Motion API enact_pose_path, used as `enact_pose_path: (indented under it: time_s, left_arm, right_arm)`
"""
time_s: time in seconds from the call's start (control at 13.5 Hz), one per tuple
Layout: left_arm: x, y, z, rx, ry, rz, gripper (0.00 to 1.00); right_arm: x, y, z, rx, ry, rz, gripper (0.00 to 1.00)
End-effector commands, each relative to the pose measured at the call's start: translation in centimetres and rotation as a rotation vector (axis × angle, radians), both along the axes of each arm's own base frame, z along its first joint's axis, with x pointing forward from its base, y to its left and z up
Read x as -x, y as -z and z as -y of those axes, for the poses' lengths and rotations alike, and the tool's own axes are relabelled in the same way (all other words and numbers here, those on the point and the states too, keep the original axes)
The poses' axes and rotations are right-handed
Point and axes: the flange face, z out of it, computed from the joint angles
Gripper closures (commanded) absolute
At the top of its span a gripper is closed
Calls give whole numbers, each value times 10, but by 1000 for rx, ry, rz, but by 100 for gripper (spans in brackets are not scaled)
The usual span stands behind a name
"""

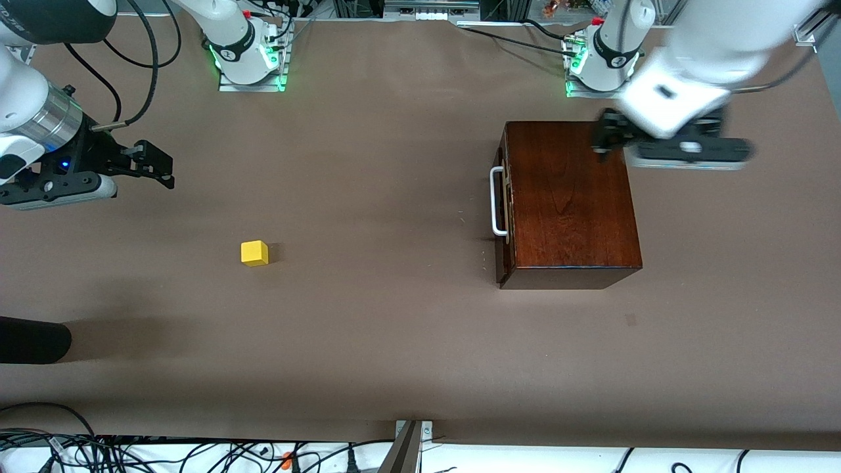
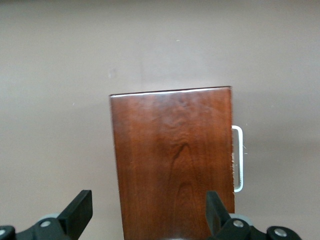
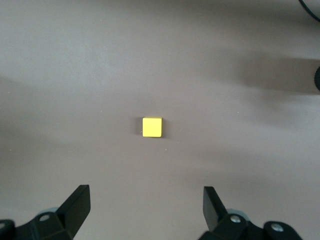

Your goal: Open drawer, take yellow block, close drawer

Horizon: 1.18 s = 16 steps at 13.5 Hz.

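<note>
Two claws up, nothing gripped. My left gripper (image 1: 601, 141) hangs over the box's top edge closest to my bases, spread wide with empty air between the fingers; my left wrist view shows both black fingertips (image 2: 80, 210) apart, only the right-hand one above the wood. My right gripper (image 1: 152, 164) is up over bare table at the right arm's end, also wide and empty.

Drawer (image 1: 504, 210): looks shut, its dark front flush with the reddish-brown box (image 1: 571, 203), white handle (image 1: 497, 200) facing the right arm's end of the table. No pale interior showing.

Yellow block (image 1: 254, 253): out on the open table, well apart from the box, toward the right arm's end and nearer the front camera than my right gripper. Right wrist view has it sitting square on the tabletop (image 3: 152, 127), out ahead of my open fingers.

Step, as I judge it: block is already out and the drawer reads as closed, so the job looks finished or very nearly. Only the right arm appears to be standing clear; the left is still moving over the box.

Next move, if any: check the drawer front is truly seated. If it is proud, my left gripper would need to come down in front of the handle and press toward the box. Risk: shoving the whole box along the table instead
</note>
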Motion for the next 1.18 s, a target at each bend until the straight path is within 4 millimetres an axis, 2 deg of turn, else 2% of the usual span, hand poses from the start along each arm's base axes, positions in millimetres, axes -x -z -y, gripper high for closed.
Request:
enact_pose_path:
  time_s: [0.0, 0.3, 0.52, 1.11]
  left_arm:
    - [13, -1, -57, 47, -87, -31, 0]
    - [18, 12, -114, 72, -39, -22, 0]
    - [21, 16, -137, 98, 72, -5, 0]
    - [22, 18, -132, 83, 33, -13, 0]
  right_arm:
    - [-2, -6, -2, 13, 2, 4, 0]
    - [-2, -6, -2, 12, 3, 4, 0]
    - [-2, -6, 0, 14, 3, 4, 0]
    - [-3, -6, 0, 14, 12, 6, 0]
